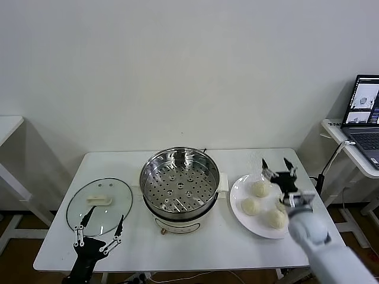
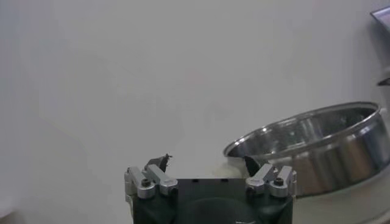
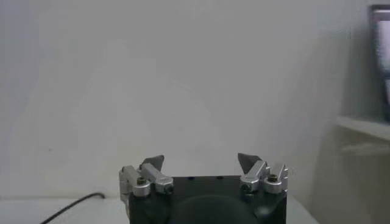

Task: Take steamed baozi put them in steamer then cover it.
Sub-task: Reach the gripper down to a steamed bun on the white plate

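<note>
Steel steamer (image 1: 179, 184) sits empty at the middle of the white surface (image 1: 195, 248), its glass cover (image 1: 99, 206) laid aside on its left so the tray is clear. Four buns (image 1: 261, 189) wait on a plate (image 1: 237, 190) at its right. The right gripper (image 1: 278, 167) hovers above them with jaws spread, seemingly ready to pick one, while the left gripper (image 1: 99, 226) idles near the cover, jaws also spread.

No legible text anywhere.
</note>
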`<state>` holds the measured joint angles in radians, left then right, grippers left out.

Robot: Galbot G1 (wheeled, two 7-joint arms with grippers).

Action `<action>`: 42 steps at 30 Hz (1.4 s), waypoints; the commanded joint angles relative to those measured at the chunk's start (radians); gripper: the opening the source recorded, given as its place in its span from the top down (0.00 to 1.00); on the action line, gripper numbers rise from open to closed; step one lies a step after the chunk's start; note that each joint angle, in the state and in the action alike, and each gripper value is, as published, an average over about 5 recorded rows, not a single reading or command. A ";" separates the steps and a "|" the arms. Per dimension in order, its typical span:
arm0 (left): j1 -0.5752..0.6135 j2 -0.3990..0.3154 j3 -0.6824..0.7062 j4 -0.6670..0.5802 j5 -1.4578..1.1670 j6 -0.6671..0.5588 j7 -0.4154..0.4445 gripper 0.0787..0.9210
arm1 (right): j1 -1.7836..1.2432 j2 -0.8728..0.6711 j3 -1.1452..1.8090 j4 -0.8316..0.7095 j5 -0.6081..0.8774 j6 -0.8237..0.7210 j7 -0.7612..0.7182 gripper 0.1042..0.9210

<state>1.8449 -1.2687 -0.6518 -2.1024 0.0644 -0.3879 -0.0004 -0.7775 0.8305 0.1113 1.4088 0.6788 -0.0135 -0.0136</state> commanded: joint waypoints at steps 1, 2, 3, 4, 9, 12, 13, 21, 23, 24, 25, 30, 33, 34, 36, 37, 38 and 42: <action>0.002 0.000 0.000 -0.021 0.001 0.005 0.001 0.12 | 0.361 -0.103 -0.244 -0.273 0.039 -0.086 -0.364 0.12; 0.002 0.000 -0.001 -0.021 0.002 0.006 0.001 0.12 | 0.399 -0.113 -0.279 -0.301 0.009 -0.095 -0.462 0.12; 0.003 0.000 -0.001 -0.021 0.002 0.007 0.001 0.12 | 0.437 -0.119 -0.311 -0.328 -0.024 -0.098 -0.555 0.12; 0.003 0.000 -0.002 -0.021 0.002 0.008 0.001 0.12 | 0.474 -0.122 -0.340 -0.356 -0.057 -0.095 -0.637 0.12; 0.004 -0.001 -0.005 -0.023 0.003 0.016 0.001 0.12 | 0.681 -0.099 -0.517 -0.528 -0.257 -0.064 -0.989 0.12; 0.003 -0.004 -0.007 -0.022 0.003 0.018 0.002 0.12 | 0.763 -0.057 -0.566 -0.632 -0.392 -0.007 -1.157 0.12; 0.003 -0.005 -0.008 -0.022 0.003 0.018 0.002 0.12 | 0.783 -0.042 -0.573 -0.660 -0.444 0.015 -1.207 0.12; 0.006 -0.013 -0.026 -0.020 0.003 0.022 0.007 0.12 | 0.875 0.055 -0.635 -0.726 -0.750 0.097 -1.442 0.12; 0.007 -0.014 -0.027 -0.020 0.003 0.022 0.007 0.12 | 0.886 0.072 -0.667 -0.723 -0.778 0.102 -1.445 0.12; 0.007 -0.015 -0.028 -0.021 0.003 0.023 0.007 0.12 | 0.889 0.082 -0.684 -0.722 -0.790 0.104 -1.444 0.12; 0.008 -0.016 -0.028 -0.022 0.003 0.023 0.007 0.12 | 0.890 0.090 -0.698 -0.722 -0.802 0.105 -1.438 0.12; 0.013 -0.020 -0.030 -0.027 0.003 0.023 0.006 0.12 | 0.873 0.134 -0.728 -0.737 -0.873 0.114 -1.382 0.12; 0.014 -0.021 -0.030 -0.026 0.006 0.025 0.006 0.12 | 0.856 0.154 -0.728 -0.753 -0.909 0.123 -1.345 0.12; 0.014 -0.021 -0.029 -0.025 0.008 0.026 0.005 0.12 | 0.851 0.159 -0.728 -0.757 -0.917 0.125 -1.334 0.12; 0.015 -0.023 -0.026 -0.022 0.012 0.027 0.004 0.12 | 0.839 0.169 -0.726 -0.761 -0.932 0.128 -1.316 0.12; 0.015 -0.024 -0.024 -0.021 0.014 0.027 0.004 0.12 | 0.834 0.173 -0.724 -0.763 -0.939 0.130 -1.304 0.12; 0.015 -0.025 -0.022 -0.020 0.015 0.027 0.003 0.12 | 0.828 0.178 -0.721 -0.766 -0.946 0.131 -1.291 0.12; 0.016 -0.027 -0.020 -0.018 0.016 0.026 0.001 0.12 | 0.813 0.197 -0.712 -0.782 -0.966 0.135 -1.249 0.12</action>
<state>1.8602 -1.2955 -0.6747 -2.1222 0.0777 -0.3633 0.0006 0.0211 1.0008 -0.5735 0.6546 -0.2138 0.1127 -1.2730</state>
